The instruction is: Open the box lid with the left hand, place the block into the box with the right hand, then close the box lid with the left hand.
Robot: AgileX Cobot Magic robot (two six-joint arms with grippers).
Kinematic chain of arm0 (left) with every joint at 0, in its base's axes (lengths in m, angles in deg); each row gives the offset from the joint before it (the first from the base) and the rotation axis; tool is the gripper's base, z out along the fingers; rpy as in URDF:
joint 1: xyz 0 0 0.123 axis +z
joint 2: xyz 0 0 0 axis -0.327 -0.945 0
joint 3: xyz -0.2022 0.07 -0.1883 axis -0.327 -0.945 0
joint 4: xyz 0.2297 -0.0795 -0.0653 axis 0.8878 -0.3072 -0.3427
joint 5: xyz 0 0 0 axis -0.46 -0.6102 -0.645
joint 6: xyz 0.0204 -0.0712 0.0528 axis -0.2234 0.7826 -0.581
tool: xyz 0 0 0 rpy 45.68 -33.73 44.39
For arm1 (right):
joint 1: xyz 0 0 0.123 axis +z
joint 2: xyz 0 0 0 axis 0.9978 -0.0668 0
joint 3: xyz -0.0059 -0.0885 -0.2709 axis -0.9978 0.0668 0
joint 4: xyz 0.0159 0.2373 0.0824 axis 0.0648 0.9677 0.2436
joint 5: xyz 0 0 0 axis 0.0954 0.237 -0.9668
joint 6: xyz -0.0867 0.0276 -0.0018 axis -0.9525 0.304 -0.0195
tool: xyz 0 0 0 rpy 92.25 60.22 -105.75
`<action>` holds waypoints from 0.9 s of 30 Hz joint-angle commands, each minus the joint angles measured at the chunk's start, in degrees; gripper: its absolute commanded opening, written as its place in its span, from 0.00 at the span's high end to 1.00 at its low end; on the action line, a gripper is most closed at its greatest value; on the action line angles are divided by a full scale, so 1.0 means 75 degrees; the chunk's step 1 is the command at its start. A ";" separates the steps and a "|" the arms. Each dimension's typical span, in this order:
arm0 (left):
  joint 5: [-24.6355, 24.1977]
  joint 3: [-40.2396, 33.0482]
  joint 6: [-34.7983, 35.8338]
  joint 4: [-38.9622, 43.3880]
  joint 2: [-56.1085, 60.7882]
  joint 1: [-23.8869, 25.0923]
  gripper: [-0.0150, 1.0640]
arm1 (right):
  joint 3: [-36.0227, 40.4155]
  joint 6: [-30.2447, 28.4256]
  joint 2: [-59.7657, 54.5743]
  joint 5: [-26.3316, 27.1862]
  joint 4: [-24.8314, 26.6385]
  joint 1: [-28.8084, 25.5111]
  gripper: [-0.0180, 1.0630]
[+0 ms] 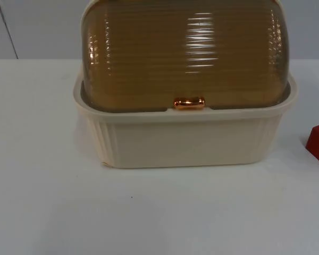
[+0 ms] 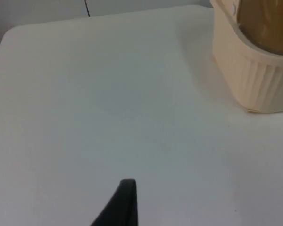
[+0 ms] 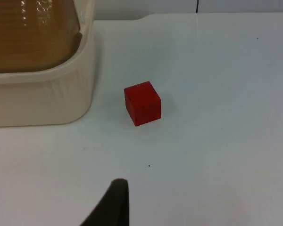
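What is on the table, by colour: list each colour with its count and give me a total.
Cream: 1, the box, with its amber lid shut
Red: 1, the block beside the box
Total: 2

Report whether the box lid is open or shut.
Shut. The brown ribbed lid sits down on the cream box's rim, its copper handle at the front edge.
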 commanded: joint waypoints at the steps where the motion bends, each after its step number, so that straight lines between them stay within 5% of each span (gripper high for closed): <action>1: 0.0074 -0.0034 0.0169 0.0062 0.0031 -0.0045 0.02 | 0.0052 0.0108 0.0029 0.0065 0.0048 -0.0023 0.01; 18: -0.0164 0.0606 0.0501 0.0210 -0.0274 -0.0045 0.02 | -0.0618 0.0297 0.0029 -0.0045 0.0000 -0.0023 0.01; 27: 0.0872 0.1920 0.0669 0.0195 -0.1974 -0.0045 0.02 | -0.2424 0.0297 -0.1488 -0.0147 -0.0197 -0.0023 0.01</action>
